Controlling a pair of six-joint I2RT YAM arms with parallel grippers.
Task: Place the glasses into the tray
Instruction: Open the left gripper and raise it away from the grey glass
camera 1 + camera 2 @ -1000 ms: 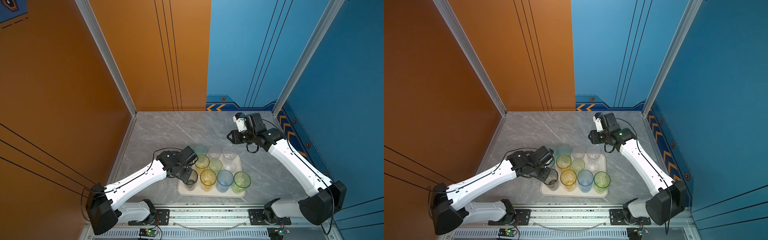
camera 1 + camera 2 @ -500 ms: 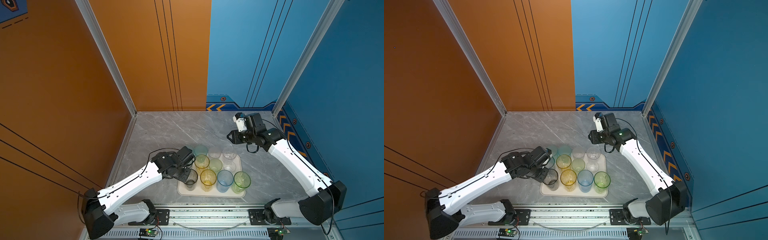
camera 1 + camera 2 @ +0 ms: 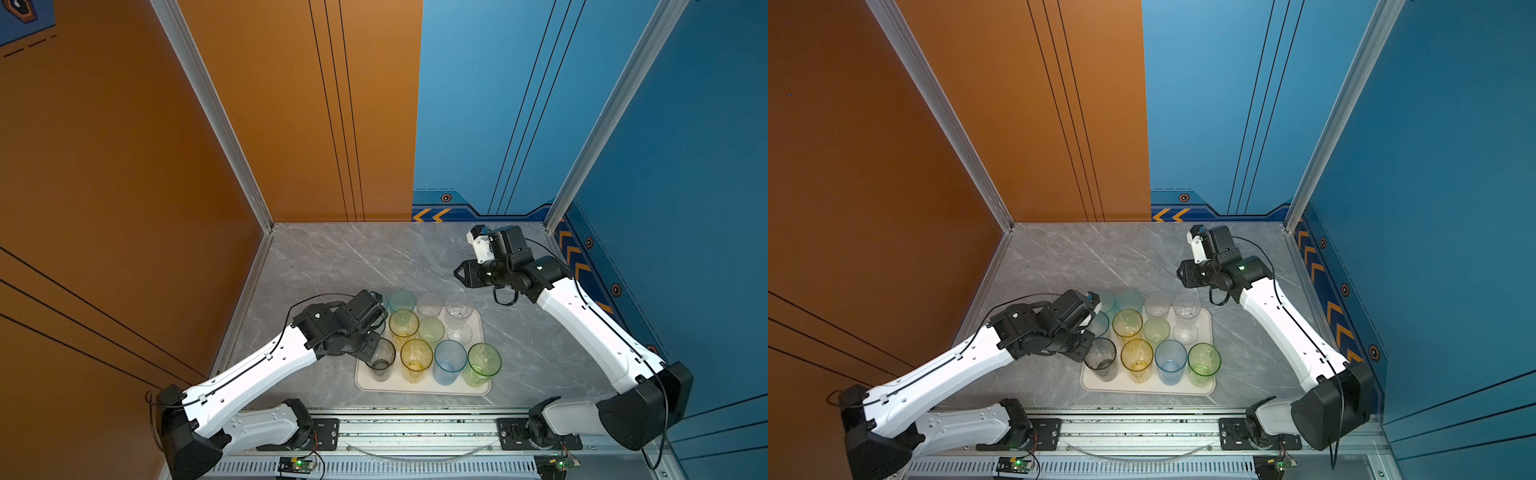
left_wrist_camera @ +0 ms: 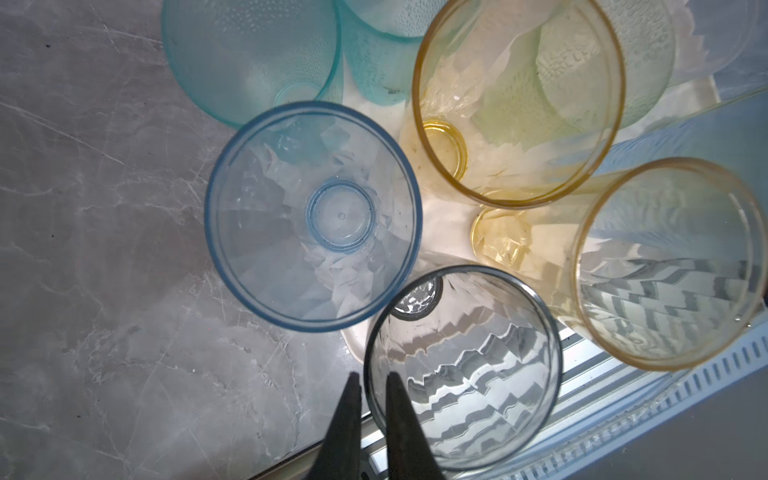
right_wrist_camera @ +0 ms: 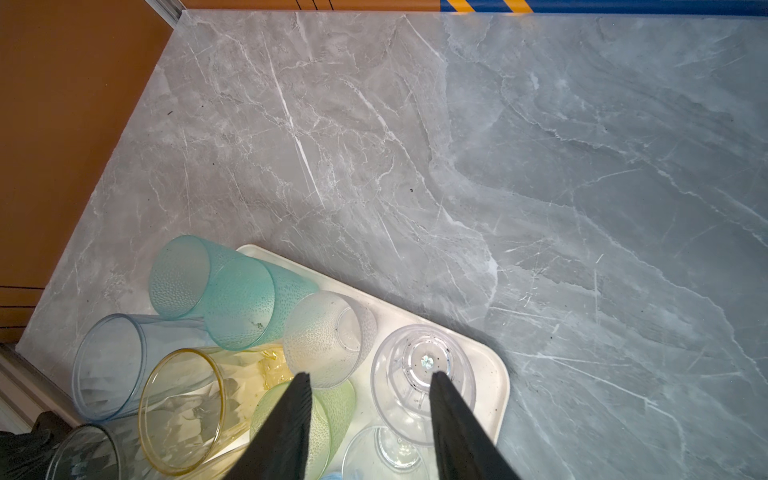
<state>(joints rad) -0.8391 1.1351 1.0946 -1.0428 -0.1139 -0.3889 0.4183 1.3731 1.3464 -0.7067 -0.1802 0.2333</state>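
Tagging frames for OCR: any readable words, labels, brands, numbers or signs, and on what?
No readable words, brands or numbers anywhere.
Signs only: orange chevron arrows on the blue back-wall band; orange chevrons on the blue right wall; small hexagon marks.
No print visible on the translucent plastic tumblers or the cream-white rectangular tray.
Small circuit boards on front rail: too small to read.

**Grey marble top, one tray on it**

The grey marble tabletop (image 3: 332, 257) carries a cream tray (image 3: 419, 387). Just off the tray's far-left corner a frosted teal tumbler (image 4: 249, 54) stands upright on the stone. A blue tumbler (image 4: 266, 232) stands at the tray's left edge; stone or rim, I can't tell.
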